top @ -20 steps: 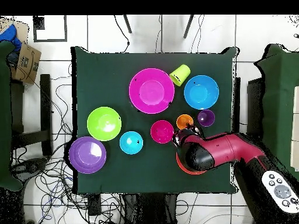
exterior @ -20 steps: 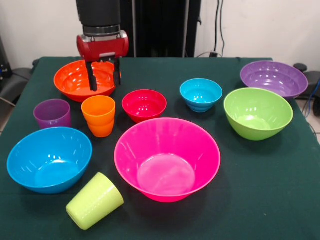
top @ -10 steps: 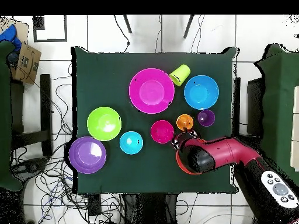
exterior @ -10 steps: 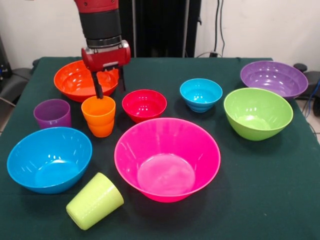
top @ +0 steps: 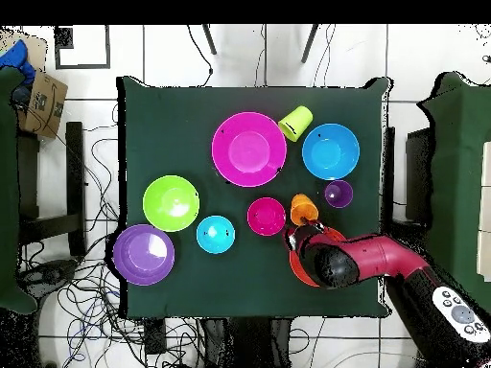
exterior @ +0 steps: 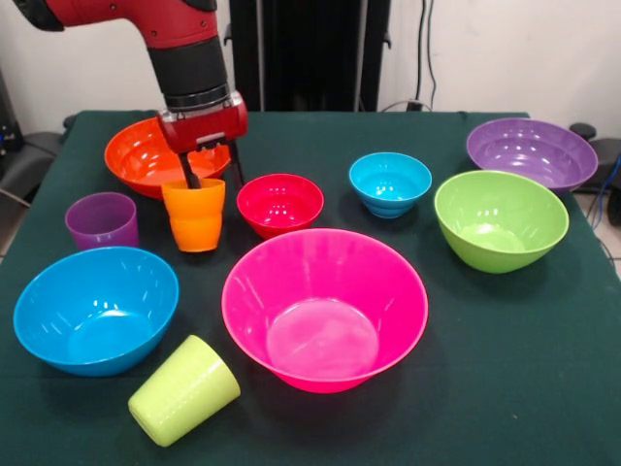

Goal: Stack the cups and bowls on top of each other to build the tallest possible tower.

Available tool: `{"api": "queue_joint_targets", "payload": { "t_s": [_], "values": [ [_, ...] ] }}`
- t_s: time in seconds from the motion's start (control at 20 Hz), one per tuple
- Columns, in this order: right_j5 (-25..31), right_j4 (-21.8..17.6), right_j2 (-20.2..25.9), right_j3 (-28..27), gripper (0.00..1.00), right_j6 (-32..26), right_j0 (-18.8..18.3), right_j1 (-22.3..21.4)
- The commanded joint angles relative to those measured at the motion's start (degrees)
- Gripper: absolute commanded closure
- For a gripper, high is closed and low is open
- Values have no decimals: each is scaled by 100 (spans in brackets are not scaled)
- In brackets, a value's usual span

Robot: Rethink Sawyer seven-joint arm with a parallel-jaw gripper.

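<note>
Tilted since before, orange cup (exterior: 195, 214) leans against hand (exterior: 212, 175).

arm (exterior: 146, 19): glossy red shell; black ribbed wrist | red head; thin dark jaws

No text, label, brand, number or sign can be read in either view. The cups and bowls are plain coloured plastic with no markings, and the dark green table cover (exterior: 505, 388) carries no print. The arm's red and black housing (top: 369, 261) shows no legible lettering. In the overhead view, a cardboard box (top: 40, 103) lies off the table at the upper left, but any print on it is too small to make out.
</note>
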Motion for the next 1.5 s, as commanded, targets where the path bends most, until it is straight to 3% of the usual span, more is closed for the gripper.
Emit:
{"api": "queue_joint_targets", "payload": {
  "t_s": [0.05, 0.6, 0.65, 1.5],
  "values": [
    [-169, -567, 116, -388, 0, -753, 83, 207],
    [-146, -451, 219, -172, 0, -643, 143, -74],
    [-54, -402, 232, -173, 100, -668, 167, -93],
    [92, -269, 67, 15, 100, -332, 439, -522]
  ]
}}
